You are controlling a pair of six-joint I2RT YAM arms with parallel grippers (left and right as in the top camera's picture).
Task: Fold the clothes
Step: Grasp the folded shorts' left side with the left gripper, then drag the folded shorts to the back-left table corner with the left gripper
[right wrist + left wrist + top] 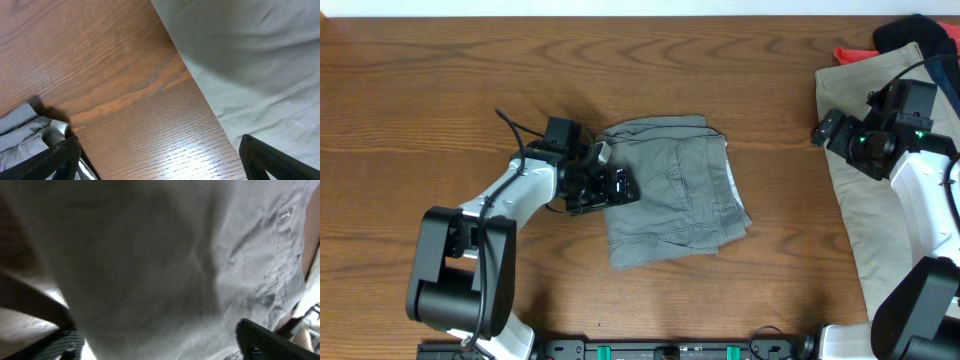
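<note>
I find the left gripper (616, 187) at the left edge of the folded grey-green shorts (675, 195), jaws spread wide, cloth filling its view. The right gripper (823, 130), jaws likewise apart, hangs beside the tan shorts (868, 230). A small tab on the fabric (286, 215) is too blurred to read.

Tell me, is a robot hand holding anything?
Nothing is held. The left gripper is open at the grey-green shorts' left edge; the right gripper is open too.

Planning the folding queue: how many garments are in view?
4: grey-green shorts at centre, tan shorts along the right edge, a red piece and a navy piece at top right. Others may be hidden.
</note>
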